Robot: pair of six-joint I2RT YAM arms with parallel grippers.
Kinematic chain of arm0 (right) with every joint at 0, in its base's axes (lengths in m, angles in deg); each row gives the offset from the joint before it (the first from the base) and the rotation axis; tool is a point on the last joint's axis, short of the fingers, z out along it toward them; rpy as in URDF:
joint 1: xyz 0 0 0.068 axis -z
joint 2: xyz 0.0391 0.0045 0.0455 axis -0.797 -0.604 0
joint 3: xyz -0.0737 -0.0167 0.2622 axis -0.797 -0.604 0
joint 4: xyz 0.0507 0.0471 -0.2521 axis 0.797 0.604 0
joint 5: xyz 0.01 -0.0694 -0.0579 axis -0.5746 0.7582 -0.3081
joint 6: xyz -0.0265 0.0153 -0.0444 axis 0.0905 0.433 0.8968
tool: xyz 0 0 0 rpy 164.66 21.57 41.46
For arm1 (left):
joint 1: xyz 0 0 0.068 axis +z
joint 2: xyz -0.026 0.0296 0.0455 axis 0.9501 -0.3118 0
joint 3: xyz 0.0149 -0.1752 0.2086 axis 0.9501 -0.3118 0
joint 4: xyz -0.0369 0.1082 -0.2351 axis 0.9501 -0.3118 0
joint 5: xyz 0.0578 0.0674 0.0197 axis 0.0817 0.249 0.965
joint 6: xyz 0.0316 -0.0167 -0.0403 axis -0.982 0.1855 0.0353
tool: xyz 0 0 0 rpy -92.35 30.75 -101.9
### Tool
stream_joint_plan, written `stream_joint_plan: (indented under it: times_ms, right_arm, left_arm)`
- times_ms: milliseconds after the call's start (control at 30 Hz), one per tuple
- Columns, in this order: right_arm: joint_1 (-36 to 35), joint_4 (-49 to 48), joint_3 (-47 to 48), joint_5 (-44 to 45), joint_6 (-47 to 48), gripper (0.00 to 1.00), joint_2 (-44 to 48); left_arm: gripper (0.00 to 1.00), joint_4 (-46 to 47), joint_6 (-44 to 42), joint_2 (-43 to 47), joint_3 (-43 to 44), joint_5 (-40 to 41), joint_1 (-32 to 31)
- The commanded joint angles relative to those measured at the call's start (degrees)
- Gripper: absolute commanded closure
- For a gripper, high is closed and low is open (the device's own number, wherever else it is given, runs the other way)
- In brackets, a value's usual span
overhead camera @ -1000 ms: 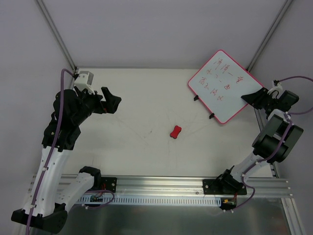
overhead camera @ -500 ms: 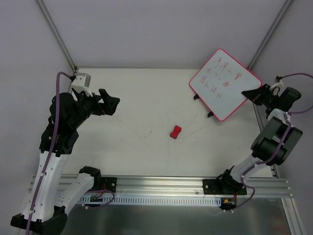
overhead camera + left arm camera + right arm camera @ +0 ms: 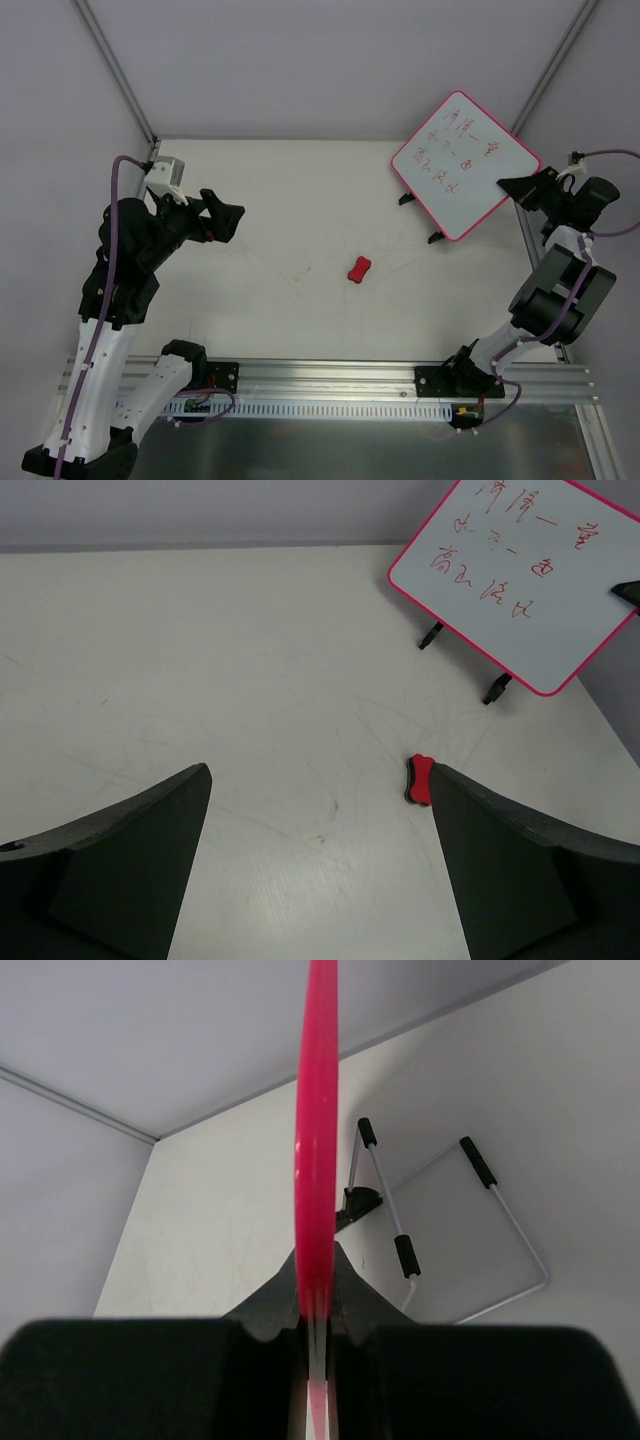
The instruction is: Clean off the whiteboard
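Up at two o'clock: whiteboard, red writing uncleaned, pinched by its pink rim in the closed right gripper. Probably light, stiff, slick-faced; best held at the frame. Left gripper gaping and empty at nine o'clock. Eraser loose at the middle of the table: pale, scuffed, hemmed by grey walls.

Illumination: bright, even, diffuse in all three views. Shadows: soft and faint on the counter. Overhead view: rendered sharp throughout. Left wrist view: counter and red handwriting are resolved clearly; fingers of the left hand are shown dark, nearly featureless. Right wrist view: whiteboard edge is blurred at close range; right hand is underexposed to black.
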State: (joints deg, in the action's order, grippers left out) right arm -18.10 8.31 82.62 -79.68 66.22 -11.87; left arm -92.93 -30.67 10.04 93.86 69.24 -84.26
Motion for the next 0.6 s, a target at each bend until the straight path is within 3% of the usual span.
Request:
stream_joint_plan:
  times_ms: [0, 267, 567]
  right_arm:
    - [0.0, -14.7, 1.9, -1.3, -7.5, 1.0, 6.8]
    - [-4.5, -14.8, 4.5, 1.0, -8.5, 1.0, 10.9]
    - [-12.8, -14.8, -9.6, 8.8, -4.2, 1.0, 21.8]
  left_arm:
    - [0.09, 1.9, 0.0, 1.0, -0.3, -0.7, -0.5]
    - [0.08, 1.8, 0.7, 1.0, -1.3, 0.4, -0.5]
    - [0.08, 1.9, 5.7, -4.6, -3.1, 0.5, -1.2]
